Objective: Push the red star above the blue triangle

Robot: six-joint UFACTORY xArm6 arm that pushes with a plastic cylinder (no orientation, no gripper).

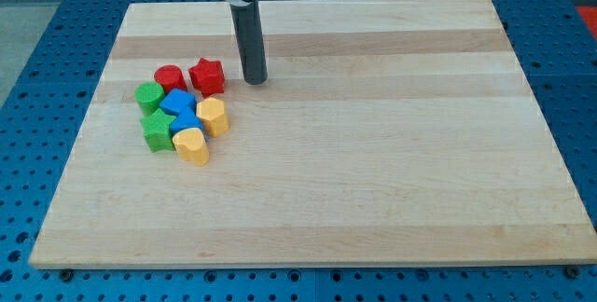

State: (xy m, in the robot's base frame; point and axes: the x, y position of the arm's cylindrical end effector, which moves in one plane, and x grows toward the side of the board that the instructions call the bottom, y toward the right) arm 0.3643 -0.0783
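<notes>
No claw; my tip [256, 80] sits just right of red star [207, 76]. Star w/ blue triangle [186, 121] below-left. Nudge left slowly, avoid cluster.

Wooden board [373, 153] on my blue pegboard bench [56, 22]. 8 blocks cluster at its far left: red star [207, 76], red cylinder [169, 78], 2 green, 2 blue, 2 yellow.
</notes>
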